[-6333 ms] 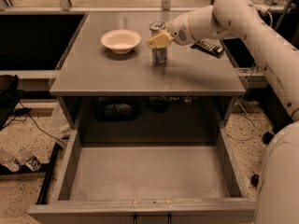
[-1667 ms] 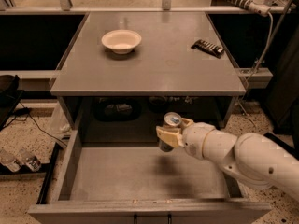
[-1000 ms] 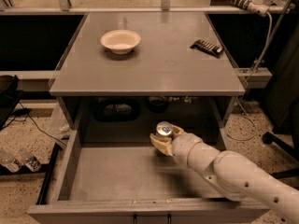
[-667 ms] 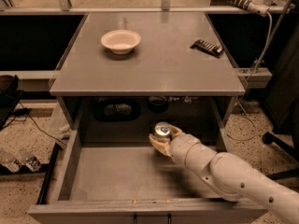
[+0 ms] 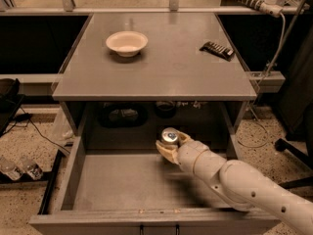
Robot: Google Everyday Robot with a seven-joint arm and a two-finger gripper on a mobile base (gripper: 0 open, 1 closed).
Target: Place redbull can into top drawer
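Jaws of my gripper opening around the redbull can, label unreadable, at frame centre near the top drawer back edge; bare floor spread lower left.

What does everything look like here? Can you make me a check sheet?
Surface: grey table top, above the drawer.
Job's things: redbull can inside the open top drawer, near its back.
Clutter: white bowl and dark ribbed packet on the table top.
Hand: hand inside the top drawer, opening around the redbull can.
Cables: white cable hanging at right; black cable low at left.
Surroundings: speckled floor; plastic bottles at left.
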